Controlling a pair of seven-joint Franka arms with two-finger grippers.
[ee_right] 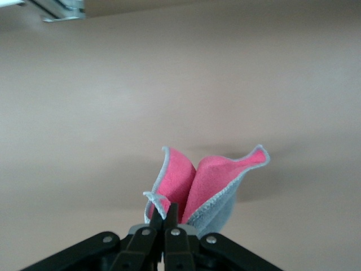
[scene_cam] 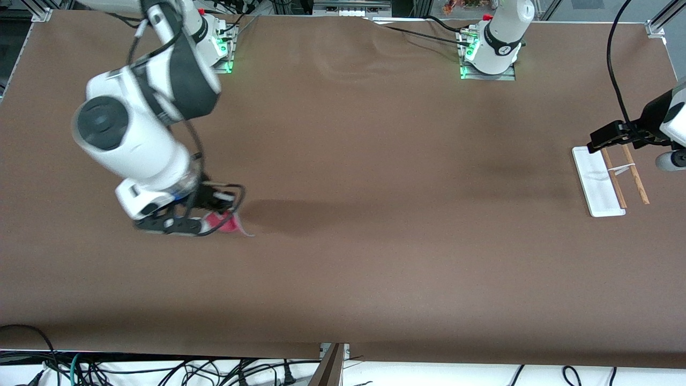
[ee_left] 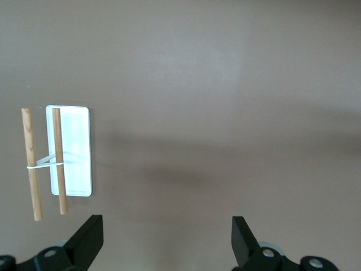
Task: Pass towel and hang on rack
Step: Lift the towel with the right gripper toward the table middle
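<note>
Our right hand point(ee_right: 164, 221) pinches the towel point(ee_right: 210, 186) above the surface point(scene_cam: 375, 241); our left hand point(ee_left: 167, 237), spread, waits beside the rack point(ee_left: 70, 149)

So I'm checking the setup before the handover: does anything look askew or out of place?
Nothing stands out. The right gripper is shut on the towel, which hangs folded, pink side showing. The rack stands intact, the open left gripper over the table beside it.

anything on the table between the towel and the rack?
Nothing visible. The right tool is shut on the towel toward the right arm's end; the rack stands toward the left arm's end, below the open left tool. Only bare table lies between them.
</note>
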